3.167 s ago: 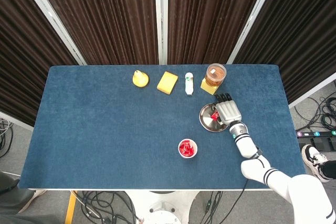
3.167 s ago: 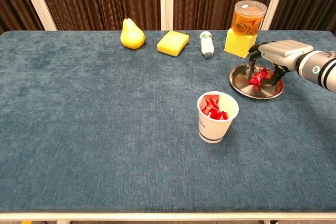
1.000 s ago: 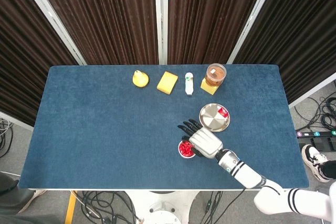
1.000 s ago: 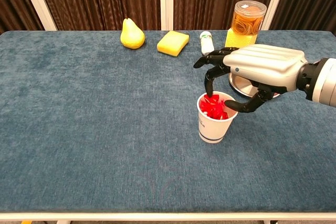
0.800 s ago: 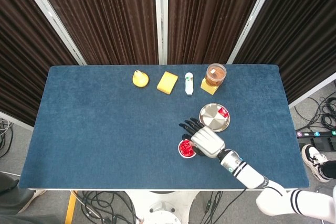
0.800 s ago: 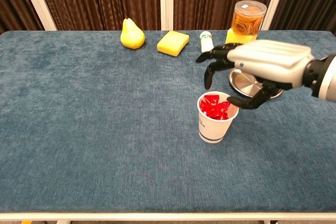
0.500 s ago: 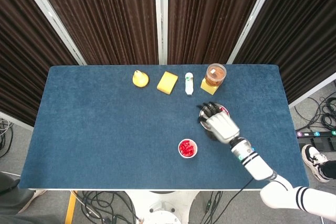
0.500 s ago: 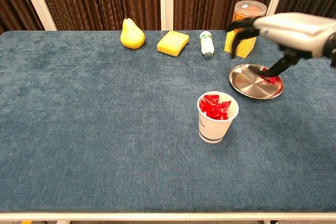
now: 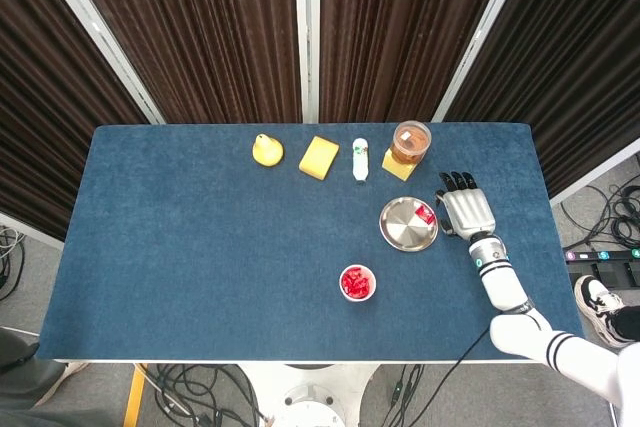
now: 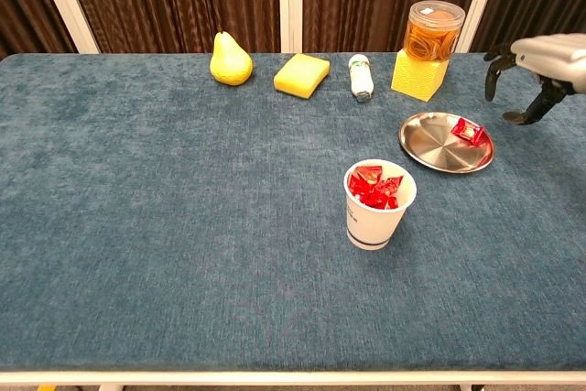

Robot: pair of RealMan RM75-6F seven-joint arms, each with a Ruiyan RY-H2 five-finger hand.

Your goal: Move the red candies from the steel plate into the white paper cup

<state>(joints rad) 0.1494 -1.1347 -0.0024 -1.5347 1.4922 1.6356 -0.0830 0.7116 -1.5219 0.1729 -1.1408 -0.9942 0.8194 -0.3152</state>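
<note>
Hovering just right of the steel plate (image 9: 404, 228), right robot hand (image 9: 467, 212) is empty w/ fingers spread. One red candy (image 10: 468, 131) lies on plate's right side; white paper cup (image 10: 378, 206), near plate on the desk (image 9: 200, 247), holds red candies.

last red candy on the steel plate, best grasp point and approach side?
Pinch the red candy across its crinkled wrapper from above. It lies flat near the far right rim of the steel plate, so a side approach would hit the rim. The right robot hand, empty with fingers apart, hovers just right of it.
</note>
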